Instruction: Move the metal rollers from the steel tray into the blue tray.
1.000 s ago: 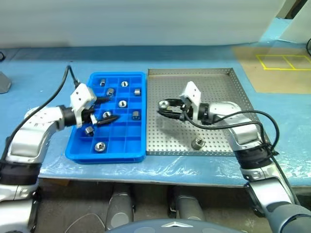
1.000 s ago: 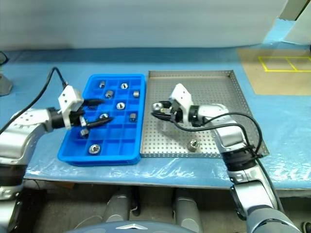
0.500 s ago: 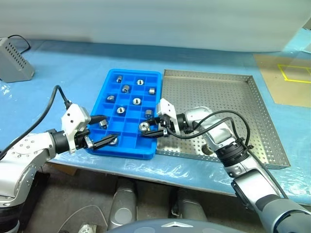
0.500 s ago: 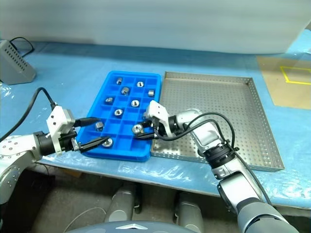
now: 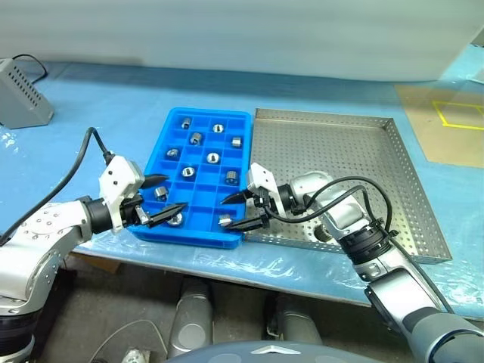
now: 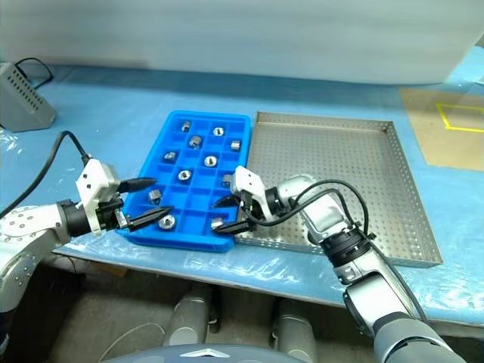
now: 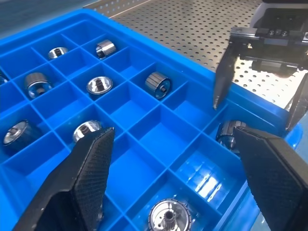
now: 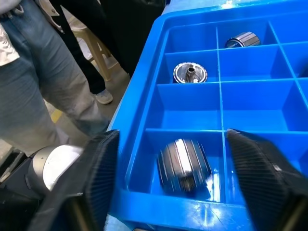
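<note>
The blue tray (image 5: 198,233) holds several metal rollers (image 5: 213,158) in its compartments. My right gripper (image 5: 227,214) stands open just over the tray's near right corner compartment. A roller (image 8: 184,166) lies loose on its side there, between the spread fingers (image 8: 260,178) and touching neither. My left gripper (image 5: 176,192) is open and empty above the tray's near left corner, close to two rollers (image 5: 175,219). The steel tray (image 5: 355,151) lies right of the blue one. One more roller (image 5: 321,234) peeks out there behind my right forearm.
A grey box (image 5: 23,94) with a cable sits far left on the blue-covered table. Yellow tape lines (image 5: 457,113) mark a tan mat at the far right. A person's legs (image 8: 38,91) stand beyond the table's near edge. The blue tray sits close to that edge.
My right gripper carried a roller from over the steel tray to the blue tray's near right corner, then opened and dropped it there. The camera view shifted. The left hand drew back a little.
</note>
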